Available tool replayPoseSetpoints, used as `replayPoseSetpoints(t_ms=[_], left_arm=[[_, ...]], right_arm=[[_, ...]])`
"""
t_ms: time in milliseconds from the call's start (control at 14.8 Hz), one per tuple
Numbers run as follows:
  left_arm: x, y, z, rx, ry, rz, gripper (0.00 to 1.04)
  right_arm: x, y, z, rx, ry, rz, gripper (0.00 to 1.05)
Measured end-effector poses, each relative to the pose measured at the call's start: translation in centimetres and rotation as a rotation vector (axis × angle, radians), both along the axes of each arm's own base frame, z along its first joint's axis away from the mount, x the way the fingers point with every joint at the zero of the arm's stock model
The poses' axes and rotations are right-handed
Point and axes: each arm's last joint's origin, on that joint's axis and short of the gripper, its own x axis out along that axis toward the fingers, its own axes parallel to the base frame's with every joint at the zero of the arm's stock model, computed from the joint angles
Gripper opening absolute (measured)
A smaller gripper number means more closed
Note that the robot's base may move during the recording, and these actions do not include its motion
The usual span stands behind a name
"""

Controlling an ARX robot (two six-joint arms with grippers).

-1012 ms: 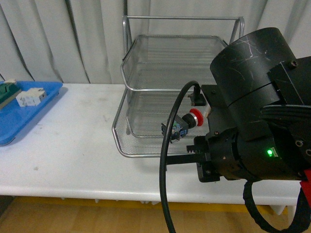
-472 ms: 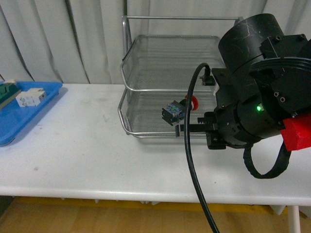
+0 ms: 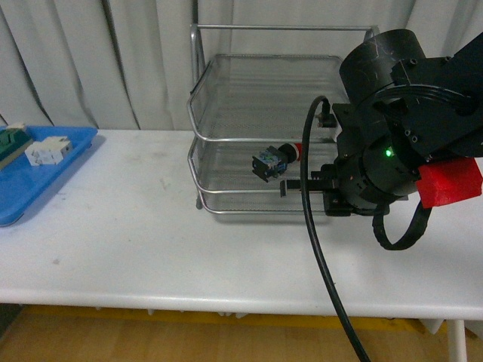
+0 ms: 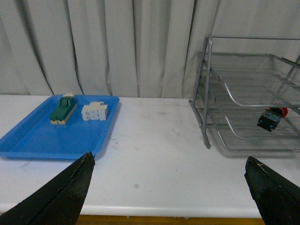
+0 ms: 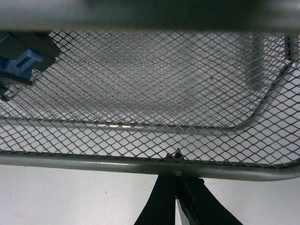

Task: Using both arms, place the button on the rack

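Note:
The button (image 3: 273,160), with a red cap and a black-and-blue body, lies on its side on the mesh of a lower shelf of the silver rack (image 3: 264,90). It also shows in the left wrist view (image 4: 272,117) and at the edge of the right wrist view (image 5: 18,61). My right gripper (image 3: 290,187) is shut and empty. Its tips (image 5: 177,180) touch the front rail (image 5: 140,161) of that shelf. My left gripper (image 4: 168,159) is open and empty. It is held level in front of the table's near edge, well short of the rack (image 4: 243,93).
A flat blue tray (image 3: 45,177) lies at the far left with a green-topped block (image 4: 63,110) and a white component (image 4: 95,111) in it. White table (image 3: 136,226) runs between tray and rack. Grey curtains hang behind. The right arm's cable (image 3: 317,249) loops over the table's front.
The lower shelf has slid back into the rack, carrying the button with it. My right arm has moved away from the camera, its shut tips against the shelf's front rail.

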Motion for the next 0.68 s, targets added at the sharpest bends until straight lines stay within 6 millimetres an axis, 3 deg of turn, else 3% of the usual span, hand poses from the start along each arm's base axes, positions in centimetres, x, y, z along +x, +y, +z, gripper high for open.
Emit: replayPoseSetpoints(t_ms=[202,675], left_arm=[[0.0,0.0,0.0,0.000,0.000,0.000,0.98],[0.0,0.0,0.0,0.000,-0.001,0.000,0.98]], right_arm=[[1.3,-0.1,0.7,0.000,-0.050,-0.014,0.02],[2.0,-0.7,0.5,-0.014,-0.041,-0.034,0.02]])
